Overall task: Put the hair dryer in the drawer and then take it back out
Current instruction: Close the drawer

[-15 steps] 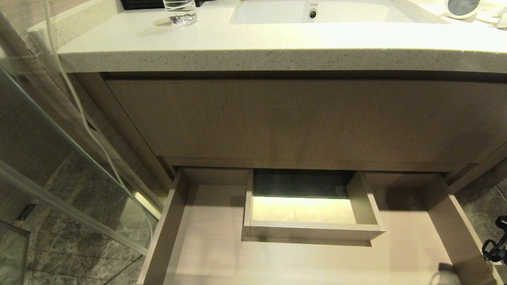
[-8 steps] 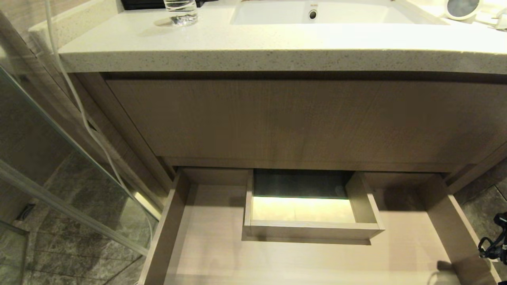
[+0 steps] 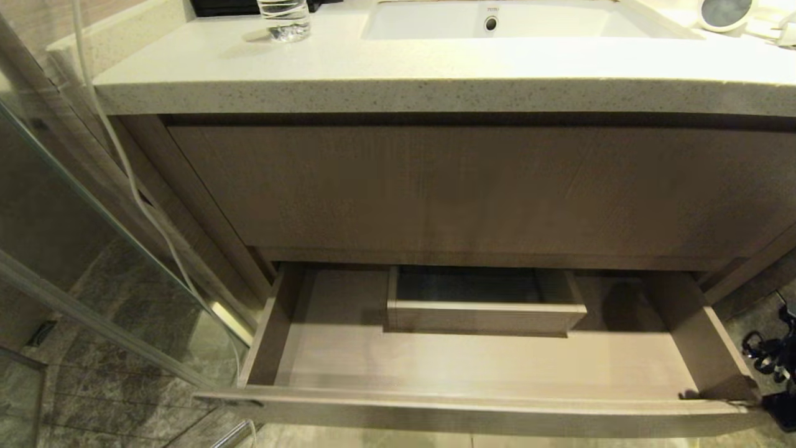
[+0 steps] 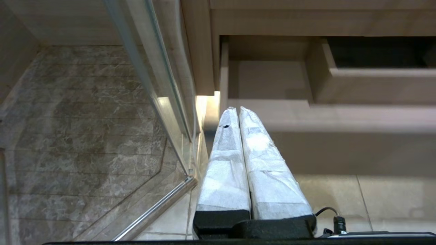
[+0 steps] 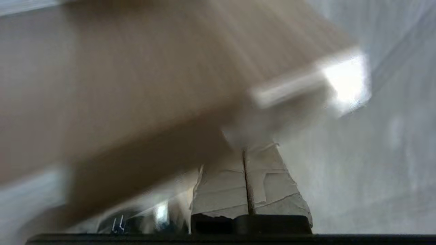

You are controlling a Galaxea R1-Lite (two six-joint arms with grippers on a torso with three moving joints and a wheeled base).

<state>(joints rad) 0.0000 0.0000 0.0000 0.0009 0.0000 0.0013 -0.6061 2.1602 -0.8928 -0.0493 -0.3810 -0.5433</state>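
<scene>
Head view, wide light-brown wood-grain drawer (image 3: 472, 367) open, apparently empty, boxed cutout inside

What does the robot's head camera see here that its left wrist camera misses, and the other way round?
Only the head view: the countertop, sink, a drinking glass, the hair dryer at the counter's far right, and the right arm beside the drawer. Only the left wrist view: the left tool, shut, hanging above the floor tiles near the drawer's left corner. Both: the open, empty drawer with its boxed cutout and the glass shower panel.
</scene>
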